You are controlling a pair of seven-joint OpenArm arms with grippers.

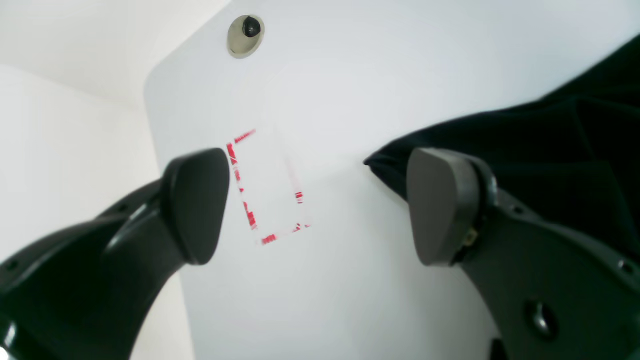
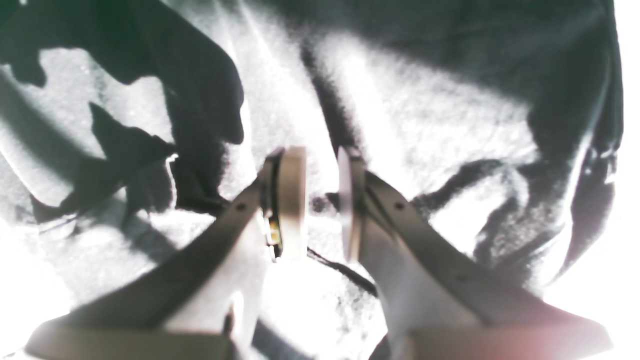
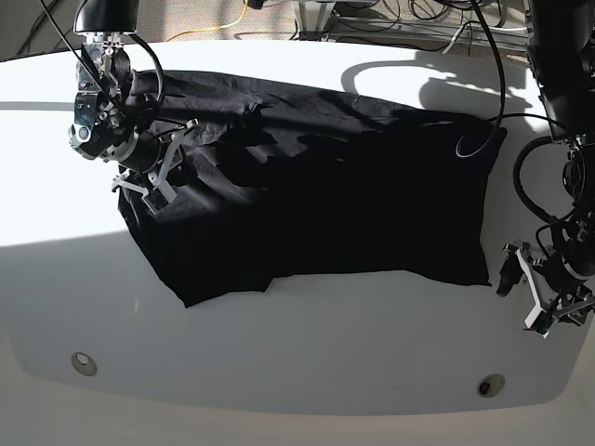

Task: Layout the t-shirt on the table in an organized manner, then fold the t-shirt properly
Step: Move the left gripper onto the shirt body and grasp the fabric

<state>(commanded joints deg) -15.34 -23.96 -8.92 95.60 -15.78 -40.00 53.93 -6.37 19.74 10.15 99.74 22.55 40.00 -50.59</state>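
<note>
On the table (image 3: 307, 344), the t-shirt (image 3: 335, 204) lies roughly spread but wrinkled, unfolded. Right gripper (image 2: 320, 200) stands narrow over cloth, apparently pinching nothing; left gripper (image 1: 320, 205) is wide, empty, just beside the shirt's corner.

Bare table (image 3: 307, 334) beside t-shirt (image 3: 353, 204)

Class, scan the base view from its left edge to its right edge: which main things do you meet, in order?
Right end effector → black t-shirt → left end effector; all over the white table.
</note>
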